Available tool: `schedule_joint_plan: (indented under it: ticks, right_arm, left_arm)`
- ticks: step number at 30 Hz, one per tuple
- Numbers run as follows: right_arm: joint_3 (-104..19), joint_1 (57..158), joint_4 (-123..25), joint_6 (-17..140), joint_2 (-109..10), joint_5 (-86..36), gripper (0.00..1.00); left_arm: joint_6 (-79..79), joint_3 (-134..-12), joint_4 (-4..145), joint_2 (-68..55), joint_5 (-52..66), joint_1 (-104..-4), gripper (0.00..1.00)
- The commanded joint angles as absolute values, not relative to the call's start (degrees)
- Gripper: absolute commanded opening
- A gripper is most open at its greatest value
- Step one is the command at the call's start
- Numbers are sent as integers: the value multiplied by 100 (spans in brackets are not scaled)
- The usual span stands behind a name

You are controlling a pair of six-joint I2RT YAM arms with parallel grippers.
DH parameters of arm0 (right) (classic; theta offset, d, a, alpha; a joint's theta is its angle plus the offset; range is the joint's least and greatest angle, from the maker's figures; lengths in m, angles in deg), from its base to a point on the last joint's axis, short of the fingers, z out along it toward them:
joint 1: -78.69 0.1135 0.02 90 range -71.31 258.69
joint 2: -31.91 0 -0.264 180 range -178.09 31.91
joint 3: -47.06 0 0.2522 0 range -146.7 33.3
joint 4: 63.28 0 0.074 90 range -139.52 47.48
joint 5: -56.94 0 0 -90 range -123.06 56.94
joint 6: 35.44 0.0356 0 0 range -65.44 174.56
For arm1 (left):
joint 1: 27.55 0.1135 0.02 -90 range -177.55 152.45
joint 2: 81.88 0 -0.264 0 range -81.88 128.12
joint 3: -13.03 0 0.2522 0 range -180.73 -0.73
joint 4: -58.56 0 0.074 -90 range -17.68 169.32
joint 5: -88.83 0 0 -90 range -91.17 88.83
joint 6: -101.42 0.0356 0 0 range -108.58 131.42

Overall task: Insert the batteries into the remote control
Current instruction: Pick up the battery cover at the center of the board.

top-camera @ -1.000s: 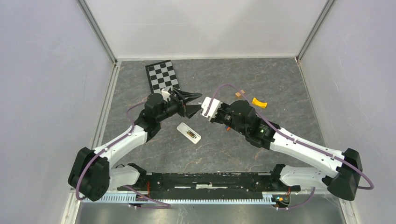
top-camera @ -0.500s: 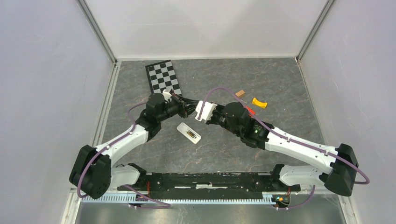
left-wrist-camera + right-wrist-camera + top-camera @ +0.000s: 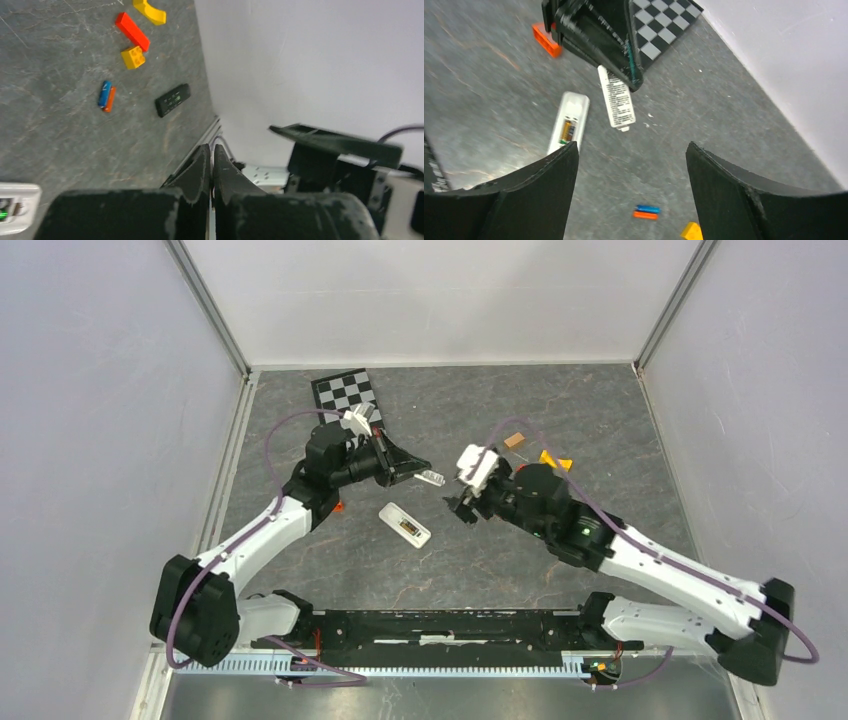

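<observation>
- My left gripper (image 3: 210, 167) is clenched on a thin white battery cover (image 3: 616, 102), which sticks out from its fingertips.
- My right gripper (image 3: 631, 150) stands spread wide with nothing between its fingers, facing the left one across a gap.
- The white remote (image 3: 574, 107) lies back-up on the grey table (image 3: 560, 400), beside the cover, with its compartment open and a gold battery (image 3: 566, 131) seated inside.
- A blue battery (image 3: 647, 208) and an orange battery (image 3: 644, 215) lie touching side by side on the table, apart from the remote and near a yellow block (image 3: 691, 231).
</observation>
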State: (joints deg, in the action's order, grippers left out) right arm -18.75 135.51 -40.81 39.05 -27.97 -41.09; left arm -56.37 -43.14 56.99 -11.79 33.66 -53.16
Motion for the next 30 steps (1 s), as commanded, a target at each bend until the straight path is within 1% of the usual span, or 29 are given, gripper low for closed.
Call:
schedule_joint_plan:
  ticks: [1,6,10,14,19,25,30]
  right_arm:
    - [-1673,13204,-4379,5843,-2079,-3331,83]
    - [-1589,12624,-4505,8113,-1937,-3322,84]
    - [-1254,12193,-4681,9556,-2002,-2961,83]
    - [-462,12140,-5925,10598,-2047,-2203,81]
    - [204,12141,-7352,11304,-2044,-1670,78]
    - [329,12141,-7743,11504,-2227,-1485,77]
    - [361,12142,-8239,11736,-2493,-1429,75]
  left_arm:
    - [-3412,-4765,6588,-1435,4042,-5295,2]
    - [-2769,-4808,6690,-1779,4452,-5286,2]
    - [-2610,-4794,6580,-1964,4689,-5278,2]
    - [-2798,-4836,6513,-1990,4685,-5278,2]
    - [-3185,-4709,6107,-1972,4651,-5277,2]
    - [-3874,-4548,5498,-1875,4620,-5269,2]
    - [-4175,-4595,5538,-1787,4653,-5270,2]
